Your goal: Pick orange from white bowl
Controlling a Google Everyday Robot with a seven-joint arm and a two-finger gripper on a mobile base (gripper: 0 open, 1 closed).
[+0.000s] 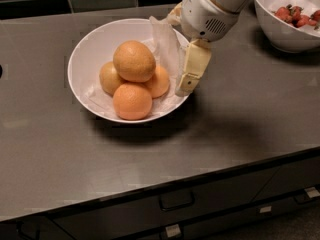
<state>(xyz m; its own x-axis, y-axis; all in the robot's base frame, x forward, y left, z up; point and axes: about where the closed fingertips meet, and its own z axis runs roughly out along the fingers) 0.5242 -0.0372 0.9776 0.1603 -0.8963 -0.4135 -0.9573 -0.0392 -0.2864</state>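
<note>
The orange (133,60) sits on top of the pile in the white bowl (80,59), a dull yellowish-tan one with a matte, dimpled skin, bigger than the rest. It rests on three smaller fruits: a brighter orange-pink one (132,101) at the front, another (159,81) tucked to the right, and a paler one (109,77) half hidden on the left. Crumpled white paper (165,39) lines the bowl and stands up along its right side. The gripper (190,74) hangs at the bowl's right rim, just beside that raised paper, its cream-coloured tip pointing down and slightly left, close to the rim's outer edge. It is apart from the orange and grasps nothing I can see; it is fully open. Above it the bulky white wrist housing (210,9) reaches in from the upper right. The bowl stands on a dark grey tabletop (250,114). Well off to the right, at the far corner, is a second white bowl (285,31) holding red fruit on paper. Below the tabletop's front edge runs a row of dark drawers (175,201) with handles.
</note>
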